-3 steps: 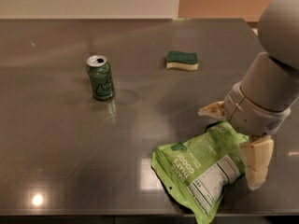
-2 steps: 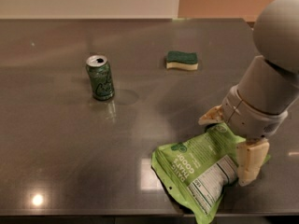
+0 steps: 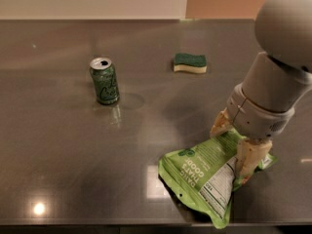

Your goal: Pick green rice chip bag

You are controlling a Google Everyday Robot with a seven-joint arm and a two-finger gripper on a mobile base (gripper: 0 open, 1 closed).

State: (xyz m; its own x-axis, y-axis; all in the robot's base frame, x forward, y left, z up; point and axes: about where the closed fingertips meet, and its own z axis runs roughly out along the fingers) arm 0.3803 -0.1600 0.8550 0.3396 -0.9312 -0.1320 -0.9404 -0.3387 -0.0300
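The green rice chip bag (image 3: pixel 207 179) lies flat on the dark table near its front edge. It is lime green with white lettering and a white label panel. My gripper (image 3: pixel 235 143) hangs down over the bag's upper right end. It is closing, with one tan finger (image 3: pixel 222 124) behind the bag's edge and the other finger (image 3: pixel 249 160) in front of it, so the bag's end sits between them. The grey arm (image 3: pixel 278 77) hides part of that end.
A small green soda can (image 3: pixel 104 81) stands upright at the left middle. A dark-green-and-yellow sponge (image 3: pixel 190 63) lies at the back centre. The table's front edge (image 3: pixel 97 224) runs just below the bag.
The gripper has shifted left and lower over the bag's right end. The front finger has moved in toward the bag, narrowing the gap. The bag has shifted slightly; can and sponge have not moved.
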